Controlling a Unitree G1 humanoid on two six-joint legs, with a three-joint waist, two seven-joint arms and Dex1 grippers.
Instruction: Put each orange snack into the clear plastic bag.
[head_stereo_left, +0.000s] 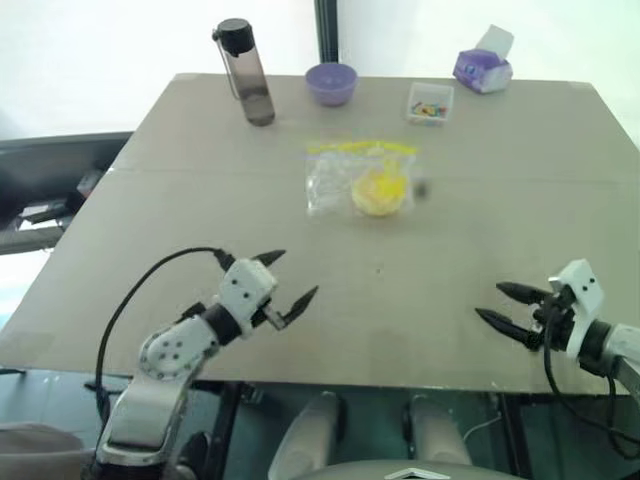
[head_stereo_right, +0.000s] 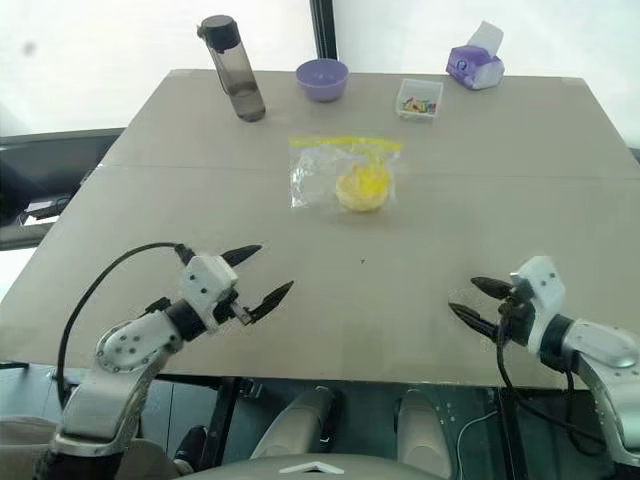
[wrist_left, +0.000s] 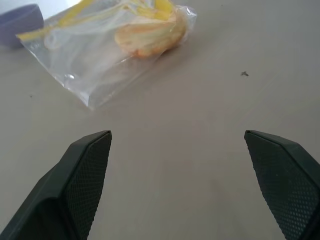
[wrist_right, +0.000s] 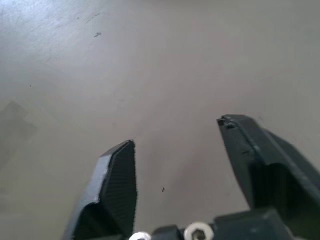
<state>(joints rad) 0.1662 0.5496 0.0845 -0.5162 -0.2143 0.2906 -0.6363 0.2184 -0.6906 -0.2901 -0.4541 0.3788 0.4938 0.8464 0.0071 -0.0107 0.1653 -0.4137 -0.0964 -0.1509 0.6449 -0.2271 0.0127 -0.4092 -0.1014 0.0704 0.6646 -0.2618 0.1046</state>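
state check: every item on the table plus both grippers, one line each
orange snack: inside the bag, lying on the table
clear plastic bag: flat on the table, snack inside, nothing gripping it
left gripper: open, empty, near the table's front edge
right gripper: open, empty, near the front edge
water bottle: upright, black cap on
purple bowl: upright
small clear box: upright, colourful bits inside
tissue pack: tissue sticking out

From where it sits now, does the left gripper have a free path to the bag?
Probably yes. The left gripper is open and empty, and only bare table lies between it and the bag, which holds the snack.
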